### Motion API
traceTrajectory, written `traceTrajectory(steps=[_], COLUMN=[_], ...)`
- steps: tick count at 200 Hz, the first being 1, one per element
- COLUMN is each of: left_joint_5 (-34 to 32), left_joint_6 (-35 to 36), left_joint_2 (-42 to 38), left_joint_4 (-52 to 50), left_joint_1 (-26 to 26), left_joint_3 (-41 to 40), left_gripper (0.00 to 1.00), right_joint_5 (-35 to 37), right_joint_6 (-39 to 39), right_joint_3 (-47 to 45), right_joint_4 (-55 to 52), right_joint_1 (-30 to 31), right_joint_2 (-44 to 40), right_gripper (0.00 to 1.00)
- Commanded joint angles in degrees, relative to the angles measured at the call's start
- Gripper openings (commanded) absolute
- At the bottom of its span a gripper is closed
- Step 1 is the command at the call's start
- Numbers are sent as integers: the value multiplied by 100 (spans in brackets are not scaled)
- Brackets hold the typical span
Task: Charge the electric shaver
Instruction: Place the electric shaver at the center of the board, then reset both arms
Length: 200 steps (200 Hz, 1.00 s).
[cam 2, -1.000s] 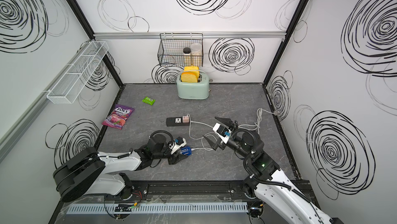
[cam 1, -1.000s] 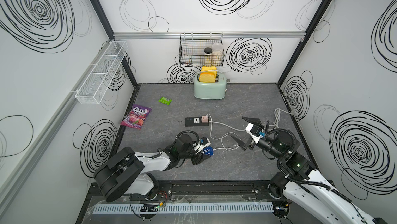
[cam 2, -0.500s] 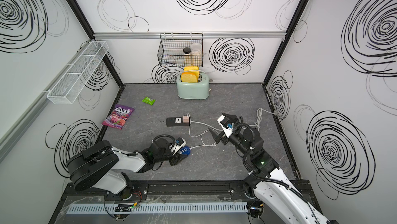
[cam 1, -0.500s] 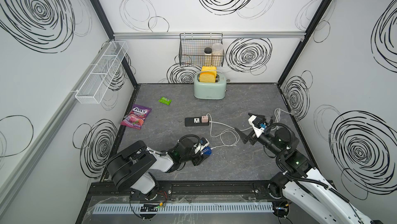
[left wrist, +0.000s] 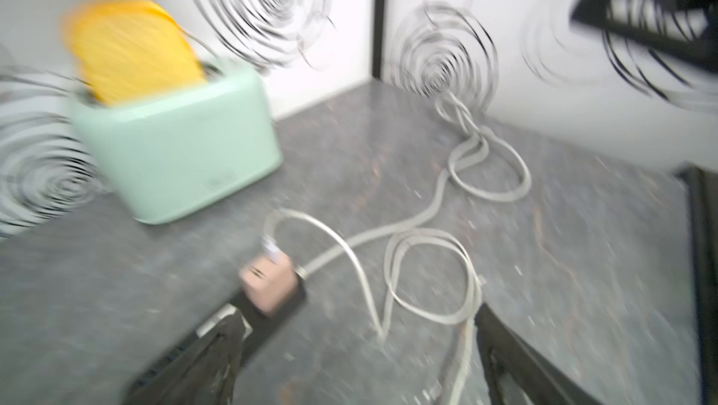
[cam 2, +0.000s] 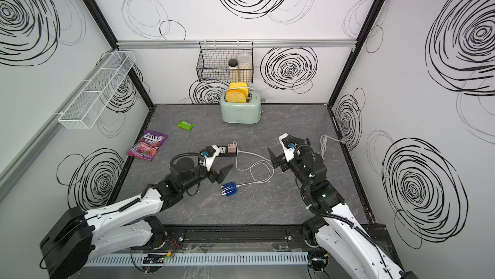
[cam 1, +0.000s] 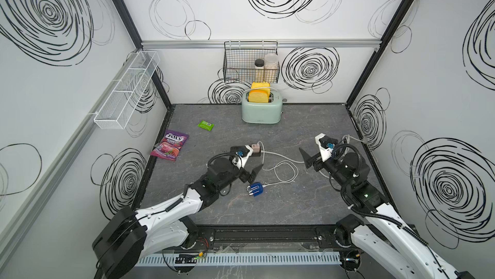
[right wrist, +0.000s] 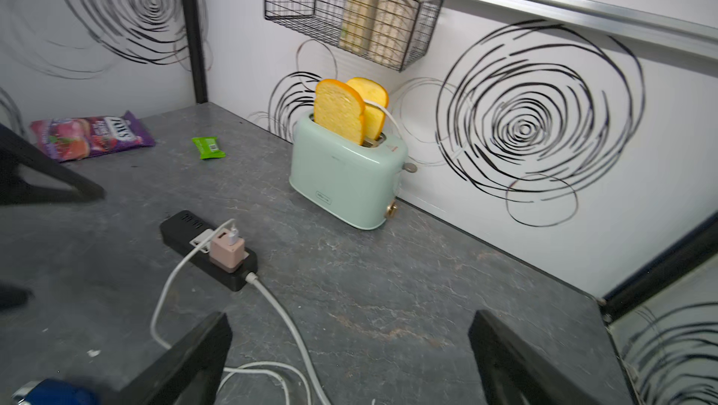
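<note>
The electric shaver (cam 1: 255, 189) (cam 2: 229, 190) lies on the grey table, blue body with its silver heads pointing left. A thin white cable (cam 1: 284, 162) loops from the pinkish adapter (cam 1: 256, 147) on the black power strip (cam 1: 237, 148) and meets the shaver's rear end. My left gripper (cam 1: 251, 174) (cam 2: 221, 173) hovers just behind the shaver, open and empty. The left wrist view is blurred, with the adapter (left wrist: 270, 286) ahead of the gripper (left wrist: 357, 329). My right gripper (cam 1: 308, 160) (right wrist: 349, 329) is open over the table's right side. A blue edge of the shaver (right wrist: 58, 393) shows in its corner.
A mint toaster (cam 1: 261, 110) with two yellow slices stands at the back under a black wire basket (cam 1: 250, 63) holding jars. A purple candy bag (cam 1: 170, 145) and a green packet (cam 1: 205, 124) lie at the left. The strip's thick cord (cam 1: 348, 138) coils by the right wall.
My left gripper has opened, released the shaver and lifted back towards the power strip. The shaver stays where it was. The right gripper has moved forward and slightly to the right.
</note>
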Motion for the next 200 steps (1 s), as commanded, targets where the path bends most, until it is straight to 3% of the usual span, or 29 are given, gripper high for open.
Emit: traceTrajectory(steps=[1,40,66,128,141,162,170,181,191,200], left_joint_5=[-757,-749,-528,132,398,196,265,235,216,229], left_joint_6=[-110,112,-133,-438,-66,72,9,45,27,37], left_joint_2=[-301,85,663,2063,2149,2353,2557,2373,2456,2420], left_joint_4=[22,465,1158,3803,3505,4301,4825,4347,4542,4438], left_joint_1=[965,2861,3573,3938,3771,3575,3599,3603,3596,3612], left_joint_3=[180,-87,-421,-1277,-1105,-1475,-1562,-1480,-1519,-1495], left_gripper=[97,97,97,97,97,97,97,97,97,97], right_joint_5=[569,751,779,259,110,-252,-339,-512,-533,-290], right_joint_6=[425,891,1211,1504,1353,1144,1078,844,854,1115], right_joint_3=[17,-541,-1113,-2309,-2332,-2060,-2131,-2173,-2055,-1704], right_joint_4=[616,1663,2460,5310,5869,6023,6574,7526,7120,5856], right_joint_1=[-444,-1269,-1833,-2563,-2576,-2599,-2577,-2563,-2590,-2589], right_joint_2=[201,500,970,2874,3266,3920,4405,5025,4928,4602], right_gripper=[98,98,98,98,98,98,98,98,98,98])
